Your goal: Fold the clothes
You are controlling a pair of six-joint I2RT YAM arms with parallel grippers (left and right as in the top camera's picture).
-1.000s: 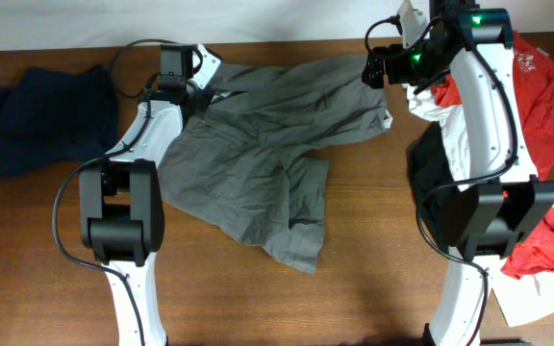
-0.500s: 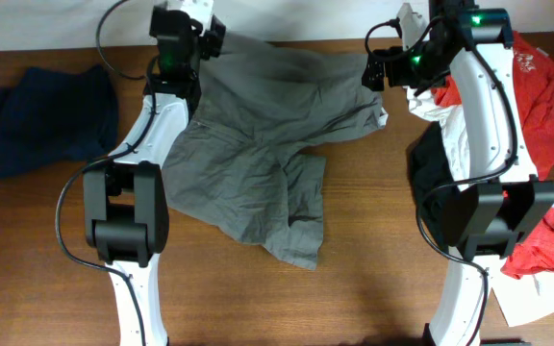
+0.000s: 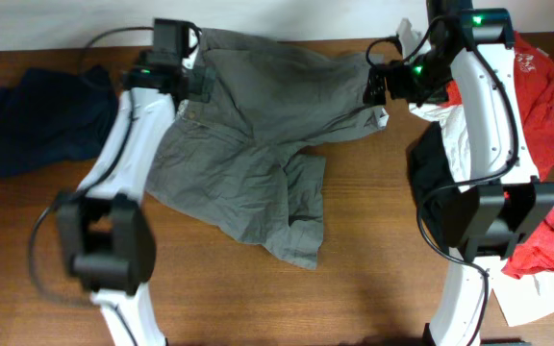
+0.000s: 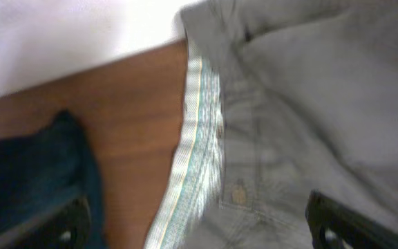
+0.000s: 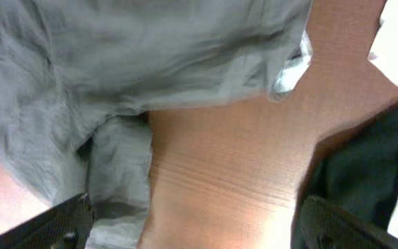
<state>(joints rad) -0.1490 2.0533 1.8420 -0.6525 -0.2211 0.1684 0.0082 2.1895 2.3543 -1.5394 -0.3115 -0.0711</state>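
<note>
Overhead view showed the grey-olive shorts (image 3: 258, 144) lying crumpled across the middle of the table (image 3: 354, 279), reaching its far edge. The left gripper (image 4: 199, 232) and right gripper (image 5: 195, 225) both hung over that far side, fingers spread wide and holding nothing. I'd call it the spreading-out step, with no fold made yet. Next up is probably regripping the corners and pulling them flat. Count: one pair of shorts, one navy piece (image 3: 46, 120) at the table's left end, and one black piece (image 3: 429, 168) at its right end with red cloth (image 3: 537, 96) and white cloth (image 3: 537, 288). Couldn't tell how many of those.

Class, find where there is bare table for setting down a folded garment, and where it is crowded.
Bare wood lies between the grey shorts and the black cloth, and in front of the navy garment. The right edge is crowded: red cloth, white cloth.
</note>
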